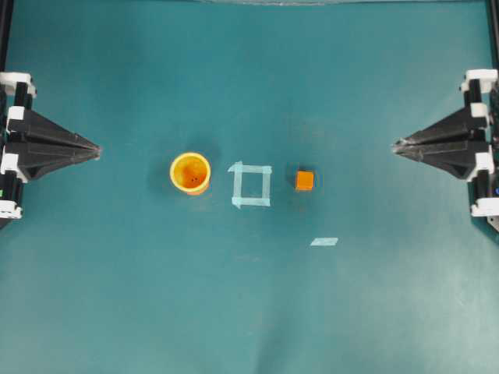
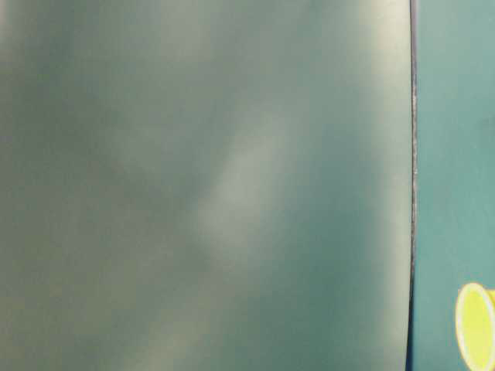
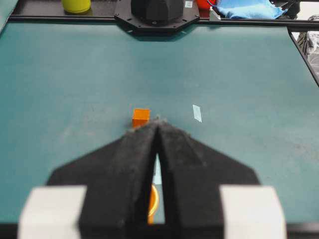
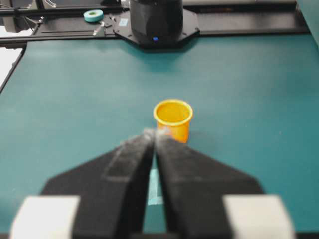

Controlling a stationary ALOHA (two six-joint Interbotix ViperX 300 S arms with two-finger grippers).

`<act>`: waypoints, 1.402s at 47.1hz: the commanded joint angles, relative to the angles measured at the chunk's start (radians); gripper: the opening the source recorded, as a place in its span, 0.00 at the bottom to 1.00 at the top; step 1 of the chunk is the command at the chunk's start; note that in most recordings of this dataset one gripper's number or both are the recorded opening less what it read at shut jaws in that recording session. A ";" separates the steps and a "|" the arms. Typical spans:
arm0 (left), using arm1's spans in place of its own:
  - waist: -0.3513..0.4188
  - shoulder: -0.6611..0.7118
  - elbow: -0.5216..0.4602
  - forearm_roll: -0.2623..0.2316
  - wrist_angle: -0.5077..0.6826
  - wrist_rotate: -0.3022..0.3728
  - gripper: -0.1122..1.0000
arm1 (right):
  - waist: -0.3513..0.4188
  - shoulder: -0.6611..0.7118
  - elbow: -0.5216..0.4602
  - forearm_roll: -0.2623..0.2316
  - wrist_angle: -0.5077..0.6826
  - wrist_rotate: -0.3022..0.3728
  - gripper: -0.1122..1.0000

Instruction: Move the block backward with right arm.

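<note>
**Both grippers pressed together, block untouched at centre**

From overhead, I see my right gripper [image 1: 396,145] at the frame's right edge, fingers pressed together, holding nothing. My left gripper [image 1: 98,148] mirrors it at the left edge, likewise pressed together and empty. The block [image 1: 304,181] sits on the table [image 1: 249,312] just right of a tape square [image 1: 251,185]; the cup [image 1: 190,172] stands left of that square.

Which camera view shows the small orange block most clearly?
The overhead exterior view: the block lies unobstructed beside the tape square. The left wrist view shows it partly hidden behind the shut left gripper. The right wrist and table-level views do not show it.
</note>
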 commanded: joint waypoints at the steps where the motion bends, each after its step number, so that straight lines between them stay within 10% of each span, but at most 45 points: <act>1: 0.002 0.008 -0.029 0.003 -0.005 -0.002 0.10 | -0.009 0.032 -0.038 0.003 -0.002 0.009 0.35; 11: 0.002 0.008 -0.029 0.003 -0.005 -0.002 0.10 | -0.018 0.133 -0.080 0.003 0.003 0.012 0.58; 66: 0.002 0.002 -0.028 0.003 0.011 -0.003 0.10 | -0.067 0.784 -0.308 0.003 0.161 0.012 0.65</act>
